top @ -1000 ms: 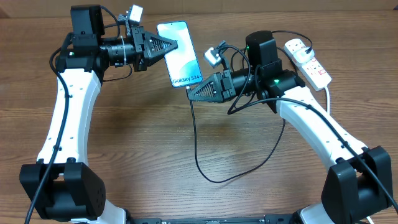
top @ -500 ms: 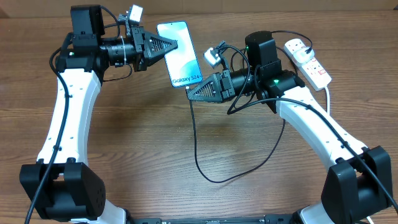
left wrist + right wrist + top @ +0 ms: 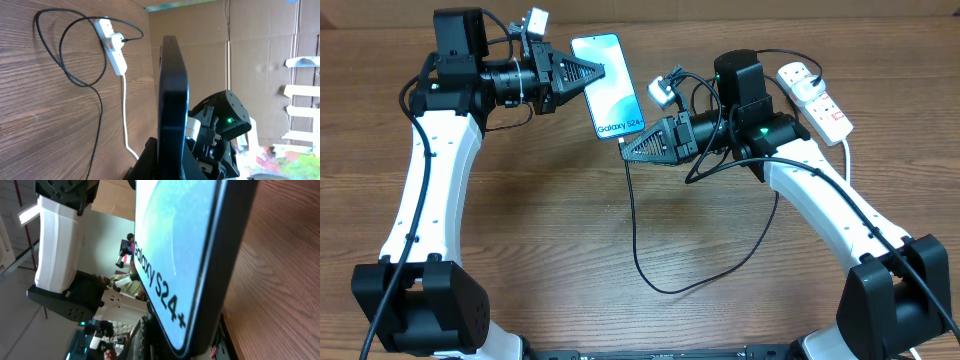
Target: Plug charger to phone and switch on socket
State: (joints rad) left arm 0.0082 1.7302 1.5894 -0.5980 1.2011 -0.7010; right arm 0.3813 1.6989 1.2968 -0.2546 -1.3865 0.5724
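Observation:
The phone (image 3: 608,85) has a light blue screen with "Galaxy S24" lettering and is held off the table. My left gripper (image 3: 594,72) is shut on its left edge; the left wrist view shows the phone (image 3: 172,95) edge-on between the jaws (image 3: 172,167). My right gripper (image 3: 626,150) is shut at the phone's lower end, where the charger cable (image 3: 638,240) comes out. The white connector is visible. In the right wrist view the phone (image 3: 175,250) fills the frame above the fingers (image 3: 187,347). The cable loops over the table to the white socket (image 3: 815,98).
The socket (image 3: 112,46) lies at the far right of the table with a white plug (image 3: 800,72) in it and a thick white lead (image 3: 125,115). Cardboard walls stand behind the table. The black cable loop (image 3: 75,55) lies near the socket.

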